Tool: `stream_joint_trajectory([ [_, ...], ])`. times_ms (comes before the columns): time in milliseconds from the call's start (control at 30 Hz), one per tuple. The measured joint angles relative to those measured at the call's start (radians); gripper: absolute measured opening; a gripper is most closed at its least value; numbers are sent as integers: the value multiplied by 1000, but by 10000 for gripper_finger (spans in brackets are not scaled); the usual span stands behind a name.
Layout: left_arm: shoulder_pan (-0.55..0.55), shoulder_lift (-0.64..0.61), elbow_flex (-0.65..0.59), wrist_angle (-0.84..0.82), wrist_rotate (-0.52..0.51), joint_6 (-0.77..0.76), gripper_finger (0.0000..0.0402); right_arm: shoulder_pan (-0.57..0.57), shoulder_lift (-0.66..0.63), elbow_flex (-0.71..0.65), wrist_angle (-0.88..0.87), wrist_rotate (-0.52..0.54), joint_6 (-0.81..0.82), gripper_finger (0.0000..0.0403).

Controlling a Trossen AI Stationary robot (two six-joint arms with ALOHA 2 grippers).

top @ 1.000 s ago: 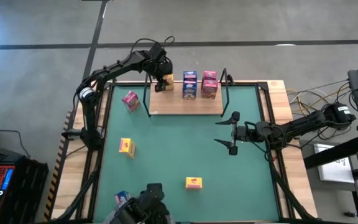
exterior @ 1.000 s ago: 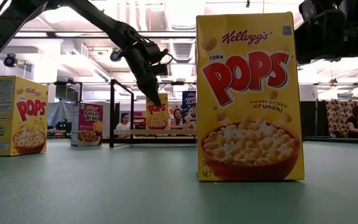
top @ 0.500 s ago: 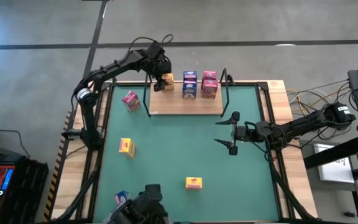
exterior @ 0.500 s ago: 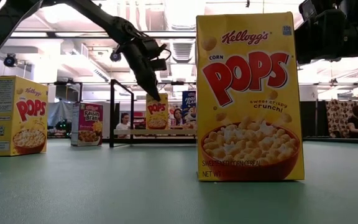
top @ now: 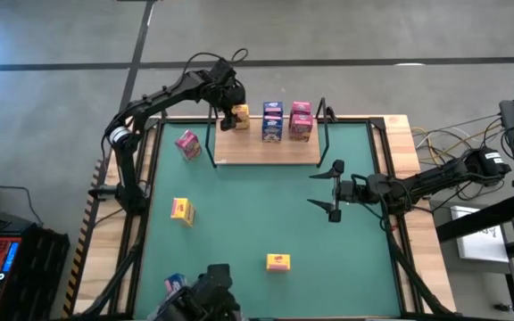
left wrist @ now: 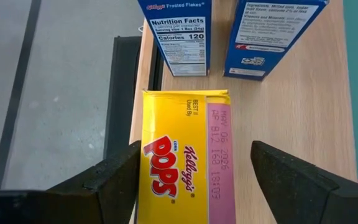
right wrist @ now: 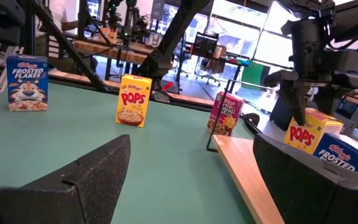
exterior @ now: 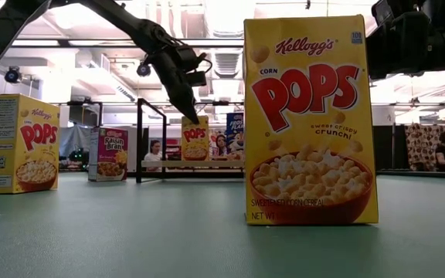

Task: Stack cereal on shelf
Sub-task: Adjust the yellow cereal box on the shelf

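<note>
Nine boxes: small rectangular cardboard cereal cartons with glossy print, spread between the shelf and the tabletop.
Shelf (top: 266,152): flat light-wood board with visible grain, framed by thin black metal uprights, at the far edge of the tabletop.
Boxes on shelf: a yellow Corn Pops box (top: 239,117) at the left end; blue Frosted Flakes boxes (top: 272,123) in the middle, one behind the other; pink boxes (top: 301,120) at the right, also one behind the other.
Left gripper (top: 229,109): poised directly over the yellow Corn Pops box; in the left wrist view its two dark matte fingers (left wrist: 107,180) stand apart on either side of the box, released, with a gap on the right side.
Right gripper (top: 333,192): above the green mat near the shelf's right front corner, fingers spread, grasping nothing.
Loose boxes: a pink Raisin Bran box (top: 187,144) left of the shelf; a yellow box (top: 181,210) at mid-left; another yellow box (top: 278,262) near the front; a blue box (top: 175,284) at the front left edge.
Tabletop (top: 257,223): smooth green mat bordered by pale wood.
Room: grey concrete floor with dark lines; cables and equipment at the right; workbenches and bright windows in the background.
</note>
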Motion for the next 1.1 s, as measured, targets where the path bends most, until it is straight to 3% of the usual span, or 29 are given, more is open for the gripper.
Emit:
stream_joint_trajectory([
  [267,0,-32,24,-7,-2,-8,277,0,0,0,0,0,0,327],
  [567,-6,-34,104,-136,-2,-57,277,0,0,0,0,0,0,327],
  [1100,-7,-31,72,-147,-2,-65,277,0,0,0,0,0,0,327],
])
